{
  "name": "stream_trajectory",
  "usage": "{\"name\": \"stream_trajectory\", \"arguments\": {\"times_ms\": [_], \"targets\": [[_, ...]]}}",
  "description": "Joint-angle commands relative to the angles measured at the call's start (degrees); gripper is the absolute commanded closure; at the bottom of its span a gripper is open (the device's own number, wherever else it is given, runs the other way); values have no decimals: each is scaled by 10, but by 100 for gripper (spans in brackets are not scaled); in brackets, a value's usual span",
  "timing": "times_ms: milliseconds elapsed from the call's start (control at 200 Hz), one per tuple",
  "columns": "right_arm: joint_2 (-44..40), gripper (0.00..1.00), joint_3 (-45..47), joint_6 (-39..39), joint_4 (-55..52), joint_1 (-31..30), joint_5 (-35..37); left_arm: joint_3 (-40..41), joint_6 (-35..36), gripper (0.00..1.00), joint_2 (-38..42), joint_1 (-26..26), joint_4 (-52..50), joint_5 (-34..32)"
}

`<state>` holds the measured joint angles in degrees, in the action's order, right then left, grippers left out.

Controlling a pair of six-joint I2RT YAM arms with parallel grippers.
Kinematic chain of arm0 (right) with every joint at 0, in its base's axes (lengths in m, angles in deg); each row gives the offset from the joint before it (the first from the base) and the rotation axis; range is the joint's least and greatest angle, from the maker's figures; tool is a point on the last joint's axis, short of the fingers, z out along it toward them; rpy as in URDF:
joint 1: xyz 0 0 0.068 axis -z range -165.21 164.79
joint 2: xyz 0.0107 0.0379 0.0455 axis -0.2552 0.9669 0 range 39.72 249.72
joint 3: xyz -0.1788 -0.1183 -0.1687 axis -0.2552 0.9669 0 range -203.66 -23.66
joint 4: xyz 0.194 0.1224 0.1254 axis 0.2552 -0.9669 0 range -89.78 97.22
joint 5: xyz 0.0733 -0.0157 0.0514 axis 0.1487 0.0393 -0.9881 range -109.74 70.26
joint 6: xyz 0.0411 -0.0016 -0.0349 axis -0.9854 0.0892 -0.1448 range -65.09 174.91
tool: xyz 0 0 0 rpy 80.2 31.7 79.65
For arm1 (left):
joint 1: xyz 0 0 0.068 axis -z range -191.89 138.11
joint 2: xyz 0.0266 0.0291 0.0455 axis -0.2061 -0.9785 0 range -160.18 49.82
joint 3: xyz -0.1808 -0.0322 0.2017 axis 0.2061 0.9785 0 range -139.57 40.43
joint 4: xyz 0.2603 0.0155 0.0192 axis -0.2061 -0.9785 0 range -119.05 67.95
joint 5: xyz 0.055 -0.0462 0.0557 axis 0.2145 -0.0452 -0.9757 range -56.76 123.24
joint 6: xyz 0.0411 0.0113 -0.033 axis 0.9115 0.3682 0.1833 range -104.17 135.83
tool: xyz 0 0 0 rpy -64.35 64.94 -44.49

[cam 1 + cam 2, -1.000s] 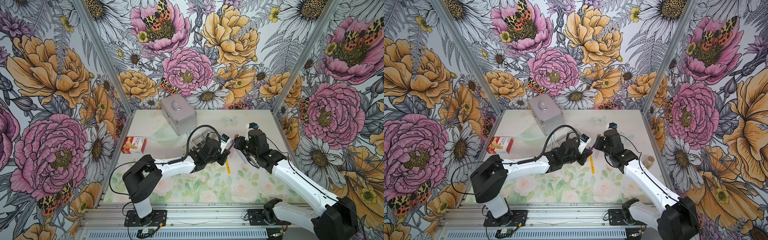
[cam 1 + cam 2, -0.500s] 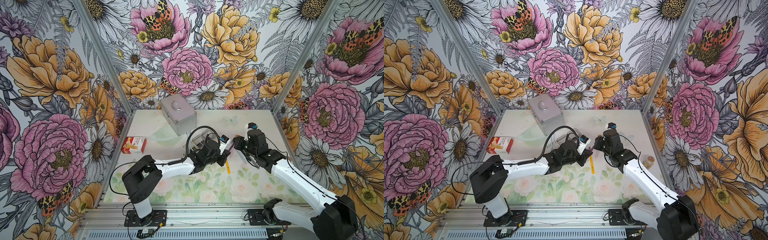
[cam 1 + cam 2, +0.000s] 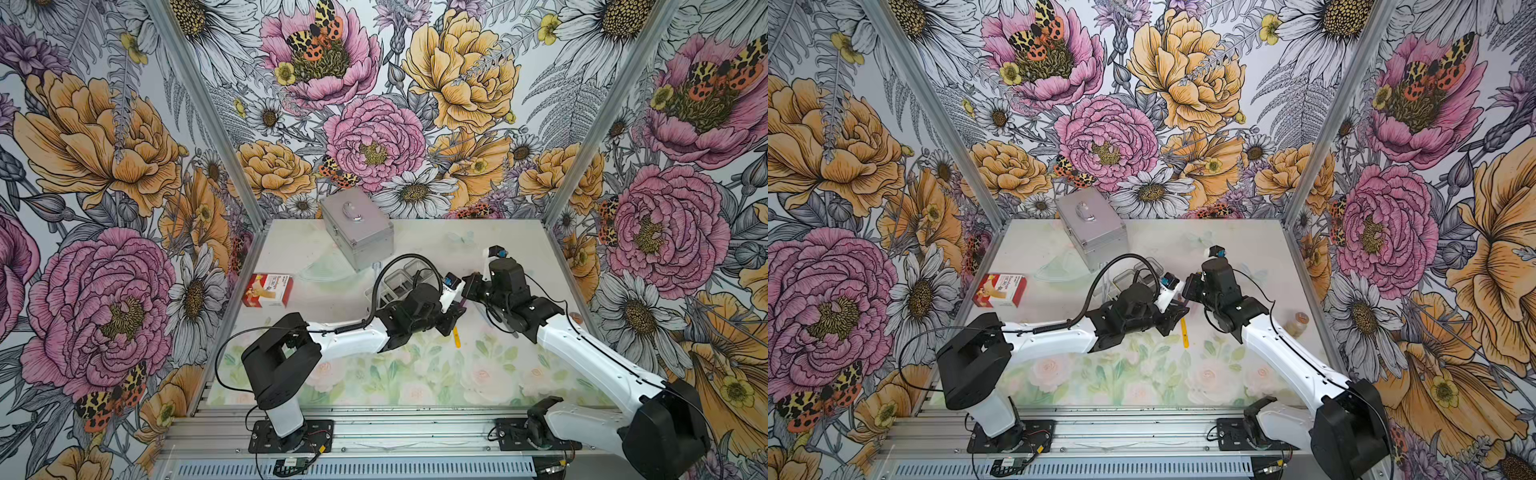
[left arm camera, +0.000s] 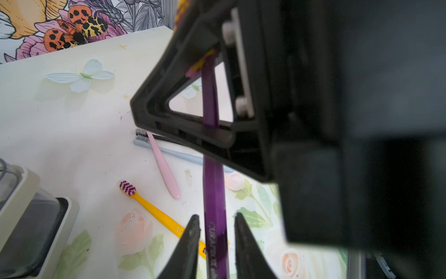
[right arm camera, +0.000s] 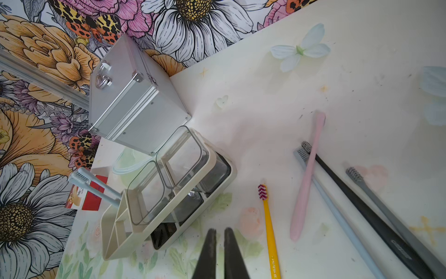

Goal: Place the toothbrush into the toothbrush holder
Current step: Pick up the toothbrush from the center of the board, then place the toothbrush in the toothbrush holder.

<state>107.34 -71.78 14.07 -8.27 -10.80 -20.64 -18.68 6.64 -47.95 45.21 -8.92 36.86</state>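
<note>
Looking through the left wrist camera, we find the left gripper [image 4: 216, 215] spread, with a strip of table [image 4: 72, 120] showing on either side of the purple toothbrush [image 4: 213, 188] that runs between its tips untouched. The brush hangs clear of the table. Its neck, just short of the bristles, passes between the fingers [image 4: 169, 77] of the right gripper [image 5: 219, 230], which is pressed together on it. From the right wrist camera we see those tips nearly meeting, but the brush lies outside that view.

In both top views the two grippers meet just right of the frame's centre. The toothbrush holder [image 3: 392, 280] stands at mid-frame, partly hidden behind the left arm [image 3: 353, 338] and its cable, near the silver case [image 3: 359, 237] in the upper middle. A red-and-white box [image 3: 268, 289] lies left of centre.

The right wrist camera shows the holder [image 5: 113, 232] upright just beside the case, its two clear cups empty. Two blue-grey toothbrushes [image 5: 96, 186] lean in its white compartment. Near it on the table lies a yellow toothbrush [image 5: 270, 229]. Beyond that, a pink toothbrush [image 5: 306, 181] lies across a pale blue toothbrush [image 5: 337, 217] and a black toothbrush [image 5: 362, 207]. A grey toothbrush [image 5: 386, 212] lies just beside the black one.
</note>
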Motion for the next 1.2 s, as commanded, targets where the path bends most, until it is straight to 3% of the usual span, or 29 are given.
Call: {"name": "stream_trajectory", "arguments": {"times_ms": [0, 225, 590, 650, 701, 816, 1006, 1196], "targets": [[-6, 100, 7, 10, 2, -7, -8, -28, -1, 58, 4, -9, 19, -13], [-12, 100, 11, 8, 1, -11, -15, -57, -2, 56, -17, -16, 18, -15], [-29, 100, 8, 13, 1, -9, -34, -56, -10, 95, -33, -33, 22, 19], [-35, 75, 10, 11, 0, -8, -33, -47, -6, 100, -25, -33, 33, 17], [-48, 60, 16, 7, 0, -4, -26, -42, -4, 100, -18, -34, 37, 13], [-87, 36, 30, -1, -3, 7, -8, -32, -1, 100, 0, -41, 34, 5], [-143, 30, 29, 2, -41, 32, -4, 1, 6, 100, 44, -58, 29, -20], [-158, 30, 36, 17, -64, 43, -1, 63, 65, 100, 158, -52, 40, -99]]}}
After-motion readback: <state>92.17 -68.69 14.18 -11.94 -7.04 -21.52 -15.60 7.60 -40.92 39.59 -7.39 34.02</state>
